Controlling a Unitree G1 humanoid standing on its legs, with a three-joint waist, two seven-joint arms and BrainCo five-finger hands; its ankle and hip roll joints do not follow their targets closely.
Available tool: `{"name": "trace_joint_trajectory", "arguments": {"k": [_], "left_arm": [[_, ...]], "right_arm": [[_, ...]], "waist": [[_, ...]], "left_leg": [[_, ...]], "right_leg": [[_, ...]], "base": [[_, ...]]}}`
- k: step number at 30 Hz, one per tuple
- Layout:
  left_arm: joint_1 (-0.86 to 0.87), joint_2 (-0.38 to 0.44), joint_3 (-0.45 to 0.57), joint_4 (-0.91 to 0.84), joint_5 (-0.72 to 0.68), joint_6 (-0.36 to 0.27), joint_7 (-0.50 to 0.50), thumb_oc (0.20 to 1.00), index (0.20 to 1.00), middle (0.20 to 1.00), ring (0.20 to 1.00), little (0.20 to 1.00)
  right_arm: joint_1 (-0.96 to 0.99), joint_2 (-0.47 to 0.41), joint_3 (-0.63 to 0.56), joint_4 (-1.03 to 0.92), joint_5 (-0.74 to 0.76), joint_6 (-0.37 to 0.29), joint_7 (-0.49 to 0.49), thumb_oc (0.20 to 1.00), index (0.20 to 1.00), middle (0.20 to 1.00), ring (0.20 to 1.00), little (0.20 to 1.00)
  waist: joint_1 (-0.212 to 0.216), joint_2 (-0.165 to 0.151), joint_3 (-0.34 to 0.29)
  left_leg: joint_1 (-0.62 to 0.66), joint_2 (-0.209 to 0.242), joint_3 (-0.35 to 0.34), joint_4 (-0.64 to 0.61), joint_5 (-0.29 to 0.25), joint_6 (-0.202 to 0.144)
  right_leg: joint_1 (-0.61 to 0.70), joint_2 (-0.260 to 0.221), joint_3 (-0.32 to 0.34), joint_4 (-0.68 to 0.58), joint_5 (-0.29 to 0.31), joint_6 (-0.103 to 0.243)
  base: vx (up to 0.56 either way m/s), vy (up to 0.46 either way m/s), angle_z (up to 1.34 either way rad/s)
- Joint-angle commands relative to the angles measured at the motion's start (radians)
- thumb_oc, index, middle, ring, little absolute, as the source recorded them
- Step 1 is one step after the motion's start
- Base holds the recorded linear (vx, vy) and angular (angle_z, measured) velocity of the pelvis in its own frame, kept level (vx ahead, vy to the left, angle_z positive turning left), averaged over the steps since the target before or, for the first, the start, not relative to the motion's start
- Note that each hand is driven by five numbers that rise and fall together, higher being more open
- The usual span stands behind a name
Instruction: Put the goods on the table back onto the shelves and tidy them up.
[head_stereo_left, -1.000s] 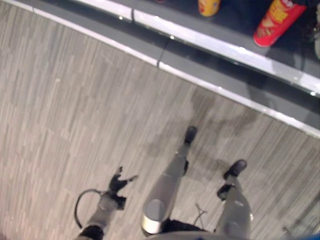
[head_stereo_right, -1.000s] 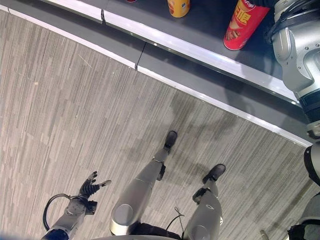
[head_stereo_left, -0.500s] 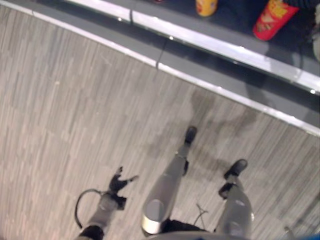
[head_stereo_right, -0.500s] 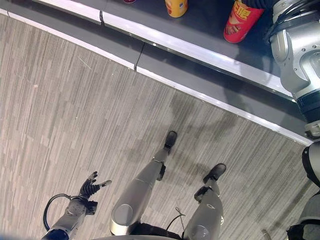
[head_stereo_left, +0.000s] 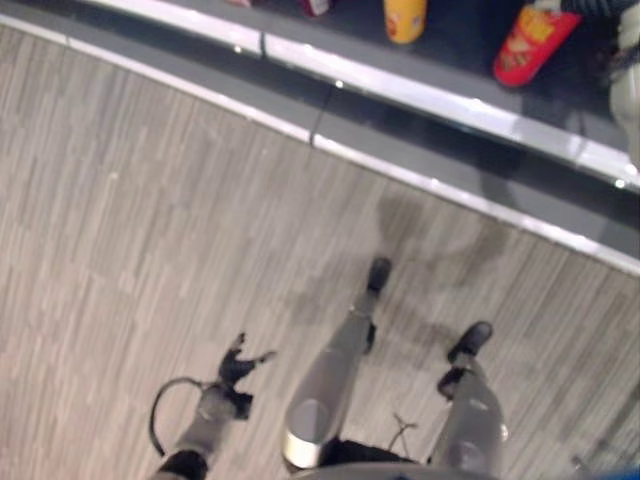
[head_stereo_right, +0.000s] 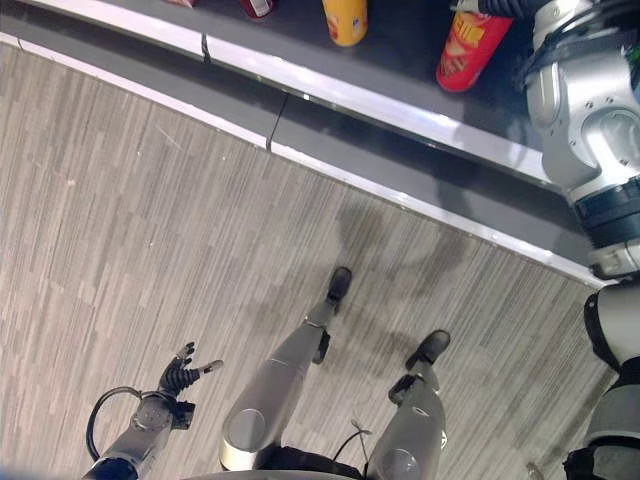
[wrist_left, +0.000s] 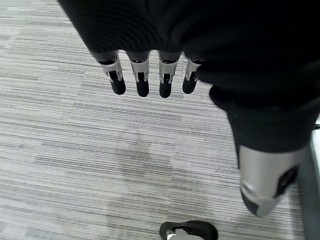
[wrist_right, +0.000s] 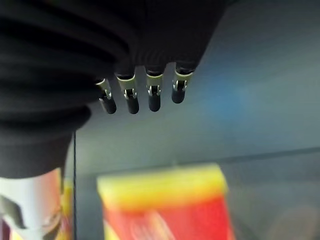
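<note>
1. Red can (head_stereo_right: 470, 50), yellow-topped, on the grey shelf (head_stereo_right: 400, 105); its lower end is cut off at the frame edge.
2. Right hand (wrist_right: 140, 95): fingers straight and apart, holding nothing, just above the can's top.
3. Yellow bottle (head_stereo_right: 345, 20), further left along the shelf, partly cropped.
4. Left hand (wrist_left: 150, 80): fingers relaxed and empty, hanging low over grey striped floor (head_stereo_right: 150, 220), well apart from the shelf.
</note>
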Motion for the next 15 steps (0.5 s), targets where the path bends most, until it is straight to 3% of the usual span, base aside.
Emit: {"name": "trace_joint_trajectory", "arguments": {"k": [1,3,5,8,15], "left_arm": [[0.028,0.020,-0.010,0.019,0.026,0.018,0.028,1.000,1.000,1.000,1.000,1.000],[0.037,0.023,0.003,0.007,0.025,0.021,0.025,1.000,1.000,1.000,1.000,1.000],[0.065,0.022,0.048,-0.024,0.013,0.027,0.027,1.000,1.000,1.000,1.000,1.000],[0.121,0.024,0.101,-0.094,-0.009,0.030,0.017,1.000,1.000,1.000,1.000,1.000],[0.123,0.028,0.097,-0.096,-0.009,0.031,0.017,1.000,1.000,1.000,1.000,1.000]], "right_arm": [[0.139,0.021,-0.141,-0.184,0.004,-0.009,-0.102,1.000,1.000,1.000,1.000,1.000],[0.201,0.029,-0.185,-0.239,0.013,-0.022,-0.096,1.000,1.000,1.000,1.000,1.000],[0.370,0.058,-0.281,-0.368,0.090,-0.079,-0.049,1.000,1.000,1.000,1.000,1.000],[0.634,0.158,-0.397,-0.489,0.300,-0.167,0.043,1.000,1.000,1.000,1.000,1.000],[0.644,0.159,-0.406,-0.496,0.300,-0.166,0.046,1.000,1.000,1.000,1.000,1.000]], "waist": [[-0.006,-0.031,-0.106],[-0.010,-0.036,-0.117],[-0.036,-0.049,-0.148],[-0.064,-0.074,-0.187],[-0.062,-0.078,-0.192]], "left_leg": [[-0.025,0.158,-0.019,0.074,-0.144,-0.122],[0.000,0.166,-0.015,0.049,-0.137,-0.122],[0.052,0.184,-0.005,0.004,-0.123,-0.123],[0.117,0.205,0.013,-0.053,-0.109,-0.120],[0.114,0.201,0.012,-0.058,-0.103,-0.118]], "right_leg": [[-0.010,-0.050,0.035,-0.029,0.043,0.007],[0.009,-0.046,0.031,-0.046,0.047,0.008],[0.049,-0.032,0.025,-0.083,0.057,0.012],[0.090,-0.013,0.025,-0.119,0.066,0.017],[0.088,-0.016,0.023,-0.122,0.071,0.018]], "base": [[0.08,-0.009,0.02],[0.08,-0.006,-0.01],[0.10,0.005,-0.01],[0.09,-0.001,-0.04],[0.00,0.002,-0.14]]}}
